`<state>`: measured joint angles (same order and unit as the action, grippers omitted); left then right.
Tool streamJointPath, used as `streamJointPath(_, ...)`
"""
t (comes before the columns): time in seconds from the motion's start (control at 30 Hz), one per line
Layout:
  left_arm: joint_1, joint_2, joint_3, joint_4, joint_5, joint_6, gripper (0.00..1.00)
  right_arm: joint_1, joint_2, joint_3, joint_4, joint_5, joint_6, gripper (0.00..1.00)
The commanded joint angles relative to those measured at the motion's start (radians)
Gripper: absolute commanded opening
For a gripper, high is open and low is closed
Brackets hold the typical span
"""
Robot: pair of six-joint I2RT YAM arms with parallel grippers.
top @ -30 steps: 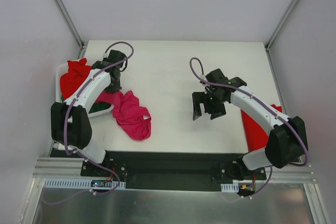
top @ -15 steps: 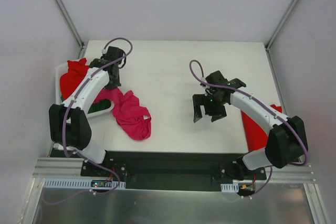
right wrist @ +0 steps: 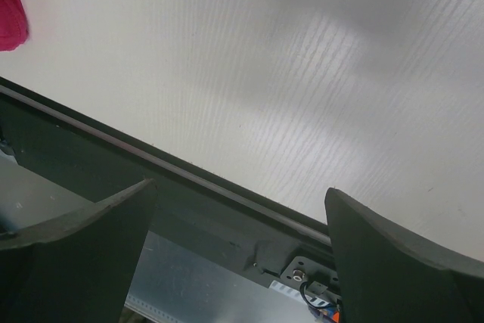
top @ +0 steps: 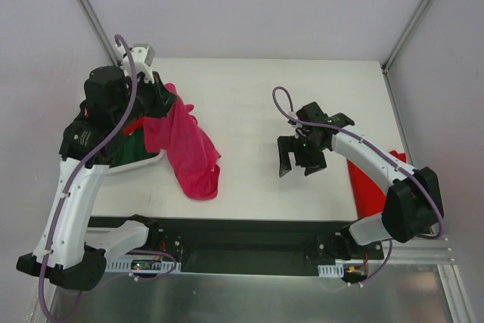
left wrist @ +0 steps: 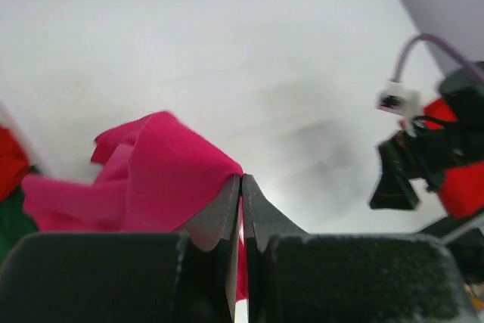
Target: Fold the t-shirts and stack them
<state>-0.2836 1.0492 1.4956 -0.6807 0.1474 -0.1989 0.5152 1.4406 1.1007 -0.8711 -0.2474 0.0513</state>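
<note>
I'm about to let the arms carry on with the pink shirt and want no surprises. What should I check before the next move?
1. Left gripper holding the pink t-shirt: ok, jaws shut on a fold.
2. Shirt off the table: not ok, its lower end seems to lie near the front edge.
3. Which part is pinched: cannot tell, the cloth is bunched.
4. Right gripper ready: ok, open, empty, over bare table.
5. Room to spread between the arms: ok, bare.
6. Red t-shirt: ok, at the right edge, away from the centre.
</note>
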Motion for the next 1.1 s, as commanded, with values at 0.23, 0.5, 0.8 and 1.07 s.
streamJointPath(0.23,-0.045,-0.009,0.305,0.166,0.483,-0.132,0.0,0.003,0.041,0.041,-0.02,-0.01,-0.025,0.96)
streamJointPath(0.5,-0.046,0.009,0.237,0.38,0.615,-0.312,0.0,0.005,0.05,0.047,-0.011,-0.013,-0.019,0.96)
streamJointPath(0.8,-0.042,-0.018,-0.029,0.391,0.474,-0.304,0.99,0.006,0.02,0.025,-0.009,-0.009,-0.019,0.96)
streamJointPath(1.07,-0.006,0.198,-0.037,0.048,0.504,-0.451,0.99,0.006,-0.077,0.008,0.012,-0.013,-0.022,0.96)
